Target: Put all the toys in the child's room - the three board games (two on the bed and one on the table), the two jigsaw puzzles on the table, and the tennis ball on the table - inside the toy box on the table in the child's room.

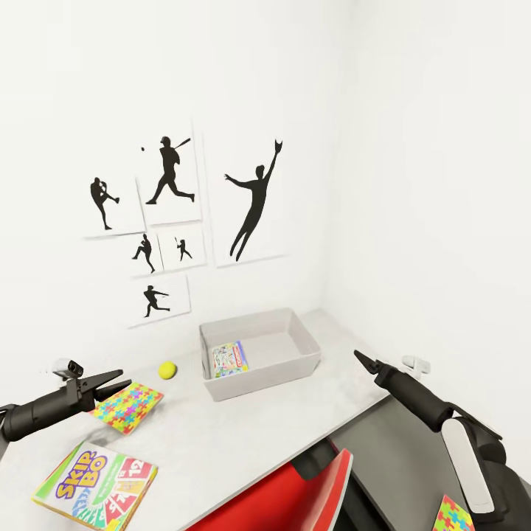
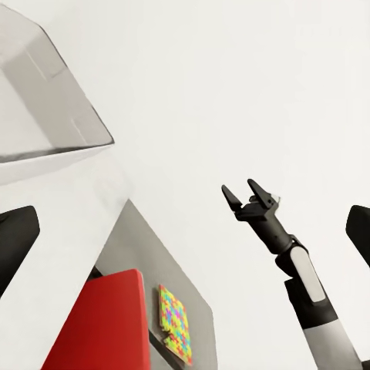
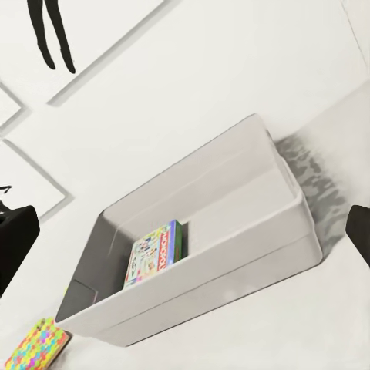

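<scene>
The pale grey toy box stands on the table by the wall, with one white-green board game lying inside it. The same game and toy box show in the right wrist view. A tennis ball rests left of the box. One jigsaw puzzle lies just below my left gripper, which is open and empty. A Skip-Bo board game lies at the front left. My right gripper hovers open to the right of the box. A second jigsaw puzzle sits on the dark top.
A red chair is tucked under the table's front edge. Black sports silhouettes hang on the white wall behind the box. The dark grey desk top joins on the right, near the room's corner.
</scene>
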`<state>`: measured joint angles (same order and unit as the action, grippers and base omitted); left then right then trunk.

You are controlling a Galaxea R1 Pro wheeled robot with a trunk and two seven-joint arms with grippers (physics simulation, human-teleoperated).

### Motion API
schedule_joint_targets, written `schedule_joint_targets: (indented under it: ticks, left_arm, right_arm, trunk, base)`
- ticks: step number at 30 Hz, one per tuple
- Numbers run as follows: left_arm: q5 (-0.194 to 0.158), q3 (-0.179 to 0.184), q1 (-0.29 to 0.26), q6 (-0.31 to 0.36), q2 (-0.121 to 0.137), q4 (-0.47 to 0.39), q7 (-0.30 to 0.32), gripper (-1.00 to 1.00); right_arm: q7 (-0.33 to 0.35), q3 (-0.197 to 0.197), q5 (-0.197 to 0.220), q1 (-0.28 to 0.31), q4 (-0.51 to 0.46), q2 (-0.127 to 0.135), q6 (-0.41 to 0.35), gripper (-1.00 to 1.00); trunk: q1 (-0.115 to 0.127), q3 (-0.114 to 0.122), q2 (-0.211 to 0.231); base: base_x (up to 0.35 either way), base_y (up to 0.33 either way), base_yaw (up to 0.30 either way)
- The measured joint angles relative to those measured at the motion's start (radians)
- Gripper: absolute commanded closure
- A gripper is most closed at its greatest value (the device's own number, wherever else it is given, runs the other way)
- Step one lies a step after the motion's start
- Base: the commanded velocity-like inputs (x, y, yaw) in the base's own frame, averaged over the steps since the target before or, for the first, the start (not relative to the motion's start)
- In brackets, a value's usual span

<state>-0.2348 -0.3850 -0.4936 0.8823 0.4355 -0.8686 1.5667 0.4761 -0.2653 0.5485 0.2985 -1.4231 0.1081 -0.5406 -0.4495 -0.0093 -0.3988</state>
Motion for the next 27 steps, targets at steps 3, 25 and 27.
schedule_joint_targets:
  ticks: [3,25,27]
  left_arm:
    - [-0.001,0.0,0.0,0.0,0.0,0.0,0.0,-1.0]
    - [-0.009,-0.014,0.001,-0.01,0.0,0.002,0.0,-1.0]
    - [-0.008,-0.015,0.001,-0.01,0.0,0.002,0.0,-1.0]
  right_arm:
    - [0.0,0.0,-0.001,0.0,0.0,-0.003,0.001,-1.0]
    - [-0.001,0.0,0.0,0.0,0.001,-0.004,0.001,-1.0]
    - [-0.001,0.0,0.0,0.0,0.001,-0.004,0.001,-1.0]
  trunk:
    - [0.0,0.0,0.0]
    - [0.0,0.0,0.0]
    - [0.0,0.0,0.0]
  base:
    - [-0.172,0.0,0.0]
    - [-0.126,0.007,-0.03]
    - [-0.202,0.112,-0.228]
